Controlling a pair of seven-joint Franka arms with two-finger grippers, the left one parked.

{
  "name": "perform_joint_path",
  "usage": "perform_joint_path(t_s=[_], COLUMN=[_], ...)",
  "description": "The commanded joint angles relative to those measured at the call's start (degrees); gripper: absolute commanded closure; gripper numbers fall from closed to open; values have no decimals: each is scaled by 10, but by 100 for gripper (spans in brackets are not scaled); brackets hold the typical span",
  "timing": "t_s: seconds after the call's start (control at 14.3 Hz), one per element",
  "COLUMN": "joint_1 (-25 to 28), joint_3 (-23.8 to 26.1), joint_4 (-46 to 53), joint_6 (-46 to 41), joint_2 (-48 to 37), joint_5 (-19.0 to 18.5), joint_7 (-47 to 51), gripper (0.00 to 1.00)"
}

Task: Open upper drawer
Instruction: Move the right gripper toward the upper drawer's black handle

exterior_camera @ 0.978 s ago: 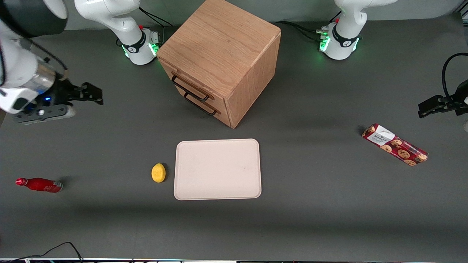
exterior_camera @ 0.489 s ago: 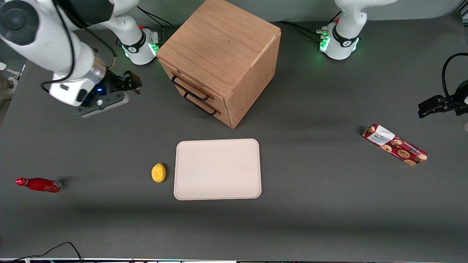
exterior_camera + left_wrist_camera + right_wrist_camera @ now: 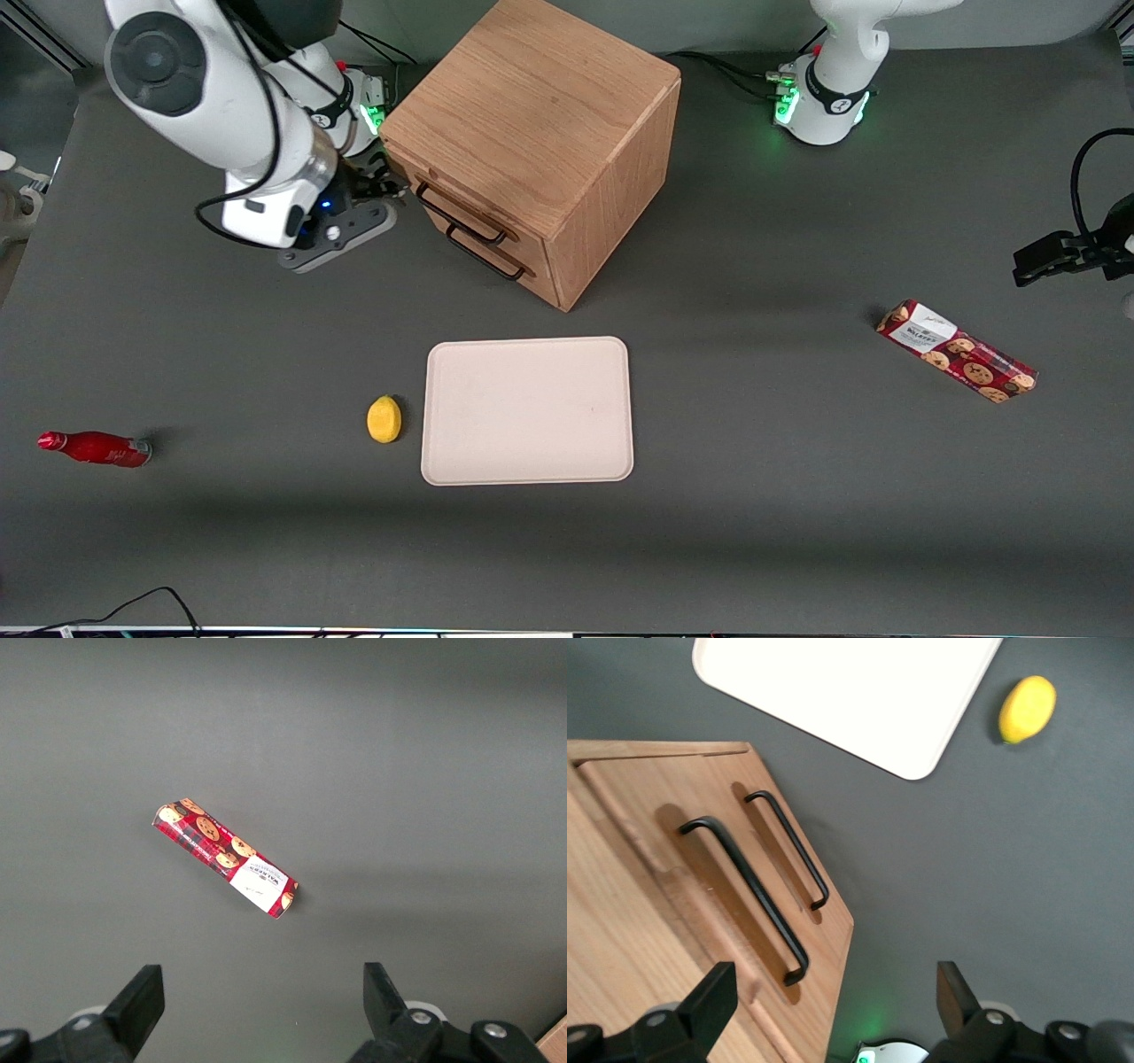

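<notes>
The oak cabinet (image 3: 532,115) stands at the middle of the table, both drawers pushed in. The upper drawer (image 3: 440,190) carries a thin black handle (image 3: 461,215), and the lower twin drawer's handle (image 3: 483,254) sits just under it. My right gripper (image 3: 390,184) hovers in front of the drawers, close to the end of the upper handle that lies farther from the front camera. It is open and holds nothing. In the right wrist view the upper handle (image 3: 749,899) and the lower handle (image 3: 788,850) show ahead of the gripper (image 3: 833,985).
A cream tray (image 3: 527,410) lies nearer the front camera than the cabinet, with a lemon (image 3: 384,418) beside it. A red bottle (image 3: 93,447) lies toward the working arm's end. A cookie box (image 3: 957,350) lies toward the parked arm's end.
My right arm has swung across the table from the working arm's end toward the cabinet, bringing the gripper up to the drawer fronts. The drawers have not moved.
</notes>
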Motion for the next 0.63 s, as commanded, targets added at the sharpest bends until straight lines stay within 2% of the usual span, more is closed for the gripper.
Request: perform_joint_path(t_s=[0.0,0.42,0.56], joint_1=[40,62,58], joint_3=[-18,-19,-24], joint_4=[28,36,35], joint_6=[-6,2,7], joint_2=[19,38,45], joint_5=[9,23,46], joint_7=[4,3,3], gripper=[0,0,0])
